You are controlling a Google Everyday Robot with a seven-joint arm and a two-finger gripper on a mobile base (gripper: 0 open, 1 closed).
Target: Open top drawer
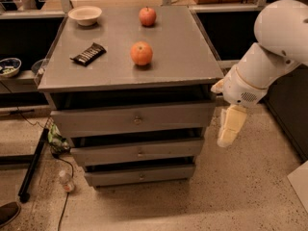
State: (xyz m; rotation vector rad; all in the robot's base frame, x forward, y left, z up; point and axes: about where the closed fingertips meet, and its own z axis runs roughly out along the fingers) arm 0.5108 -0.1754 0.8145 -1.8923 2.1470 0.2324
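grey top drawer (96, 123), centre knob (137, 120), shut; hand (229, 130) hangs beside it, state unclear.

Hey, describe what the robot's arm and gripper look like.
The arm is smooth white, built of rounded segments with a thin tan seam near the wrist. The gripper, right of the top drawer, is pale cream and blocky. No cables show.

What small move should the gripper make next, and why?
Probably bring the gripper across toward the knob on the top drawer. It hangs beside the cabinet, past that drawer's end, touching nothing, and the drawer looks shut.
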